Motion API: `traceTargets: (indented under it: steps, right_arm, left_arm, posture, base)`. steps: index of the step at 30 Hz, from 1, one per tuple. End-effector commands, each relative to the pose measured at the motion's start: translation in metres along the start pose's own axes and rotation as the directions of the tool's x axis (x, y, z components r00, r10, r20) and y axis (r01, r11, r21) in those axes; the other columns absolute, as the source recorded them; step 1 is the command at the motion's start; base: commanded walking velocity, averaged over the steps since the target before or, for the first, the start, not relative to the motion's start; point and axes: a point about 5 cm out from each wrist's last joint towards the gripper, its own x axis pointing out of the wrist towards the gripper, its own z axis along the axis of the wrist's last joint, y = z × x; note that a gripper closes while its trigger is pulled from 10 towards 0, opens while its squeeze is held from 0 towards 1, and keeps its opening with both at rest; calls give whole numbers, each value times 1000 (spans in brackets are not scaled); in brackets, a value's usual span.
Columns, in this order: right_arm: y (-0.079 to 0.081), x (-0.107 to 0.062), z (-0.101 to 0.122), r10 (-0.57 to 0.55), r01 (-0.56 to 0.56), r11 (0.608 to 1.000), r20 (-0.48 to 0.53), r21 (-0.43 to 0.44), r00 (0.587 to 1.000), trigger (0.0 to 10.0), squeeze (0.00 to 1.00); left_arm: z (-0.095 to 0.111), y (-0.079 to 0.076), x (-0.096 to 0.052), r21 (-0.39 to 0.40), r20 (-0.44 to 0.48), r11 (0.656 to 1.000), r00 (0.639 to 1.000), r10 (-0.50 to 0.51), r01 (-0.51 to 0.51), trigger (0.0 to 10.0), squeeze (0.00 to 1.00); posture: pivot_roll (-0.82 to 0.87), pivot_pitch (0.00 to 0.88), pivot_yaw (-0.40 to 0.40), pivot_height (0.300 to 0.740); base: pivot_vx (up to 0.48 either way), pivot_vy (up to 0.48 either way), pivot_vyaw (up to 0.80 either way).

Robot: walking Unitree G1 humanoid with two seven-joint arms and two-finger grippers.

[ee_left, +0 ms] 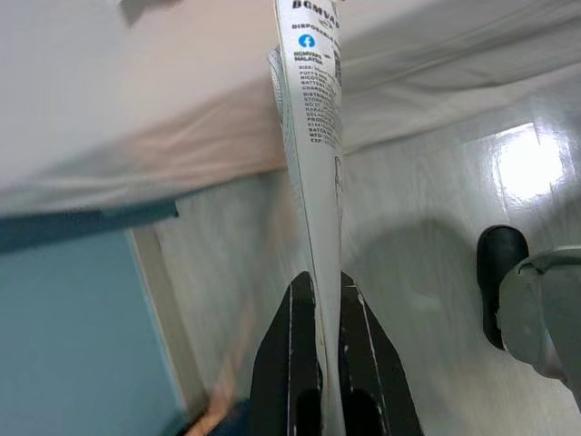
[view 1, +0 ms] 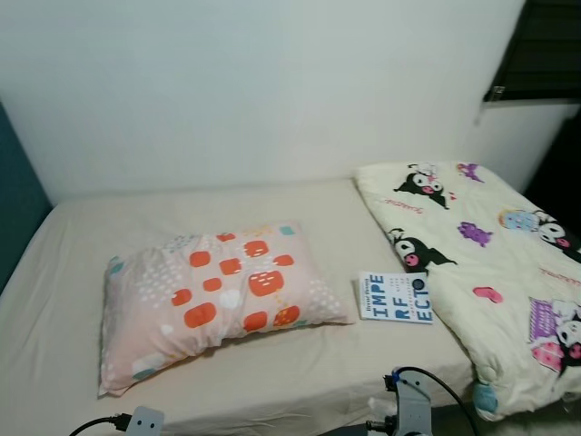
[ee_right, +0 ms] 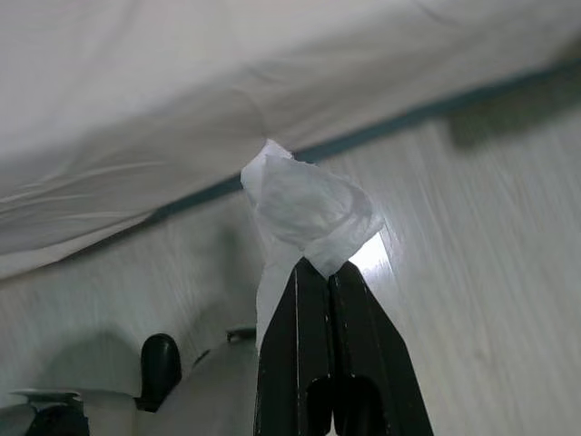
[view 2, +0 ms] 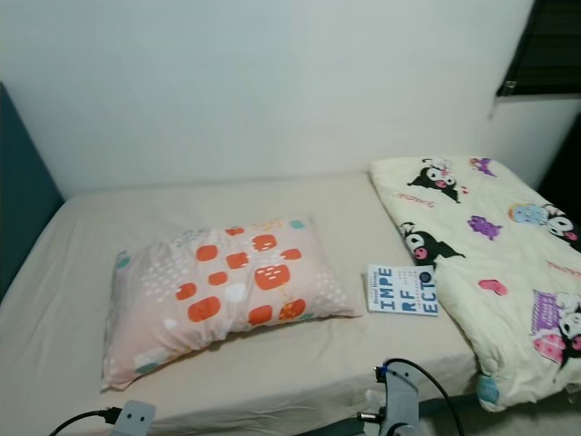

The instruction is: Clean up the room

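My left gripper is shut on a thin white packet with printed text, held edge-on above the pale floor beside the bed. My right gripper is shut on a crumpled white tissue, also low by the bed's side. In the head views, parts of both arms show below the bed's near edge. On the bed lie a pink pillow with orange patches, a blue-and-white book and a cream cartoon-print quilt at the right.
The bed with its cream sheet spans the view, against a white wall. A teal headboard stands at the left. A dark window is at the top right. Glossy pale floor runs under both grippers.
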Motion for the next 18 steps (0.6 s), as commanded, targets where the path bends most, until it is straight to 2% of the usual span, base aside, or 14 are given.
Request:
traceTargets:
  steps: [1,4,5,7,8,10,11,17,18]
  right_arm:
    - [-1,-1,-5,-18,19,999,-18,30,1000,10000,0]
    - [-1,-1,-7,-23,24,1000,-29,12,999,10000,0]
    - [-1,-1,-11,-29,30,1000,-49,6,998,10000,0]
    - [-1,-1,-11,-29,30,1000,-49,6,998,10000,0]
    - [-2,-3,-18,-36,36,999,-82,2,996,10000,0]
    - [-2,-3,-18,-36,36,999,-82,2,996,10000,0]
    - [-4,-5,-30,-50,47,999,-130,-23,990,10000,0]
    - [-5,-6,-35,-39,31,998,-149,-57,988,10000,0]
    - [-6,-9,-44,-27,16,998,-167,-67,986,10000,0]
  left_arm:
    - [5,-4,0,30,8,999,1000,-28,28,10000,0]
    - [5,-10,0,18,1,997,998,-70,70,10000,0]
    - [3,-18,-2,45,-14,991,992,-125,126,10000,0]
    - [3,-18,-2,45,-14,991,992,-125,126,10000,0]
    - [0,-28,-4,83,-31,979,983,-184,186,10000,0]
    - [0,-28,-4,83,-31,979,983,-184,186,10000,0]
    - [-4,-41,-7,112,-57,959,966,-254,259,10000,0]
    - [-6,-46,-9,126,-63,953,961,-270,276,10000,0]
    - [-10,-46,-9,140,-69,954,964,-258,265,10000,0]
  posture:
    - [-70,0,-32,735]
    - [-72,0,-28,735]
    - [-74,0,-23,735]
    - [-74,0,-23,735]
    - [-75,0,-22,735]
    - [-75,0,-22,735]
    - [-70,0,-29,735]
    - [-65,0,-34,735]
    - [-63,0,-37,735]
  base:
    - [0,0,0]
    - [0,0,0]
    - [0,0,0]
    - [0,0,0]
    - [0,0,0]
    - [0,0,0]
    - [0,0,0]
    - [0,0,0]
    - [0,0,788]
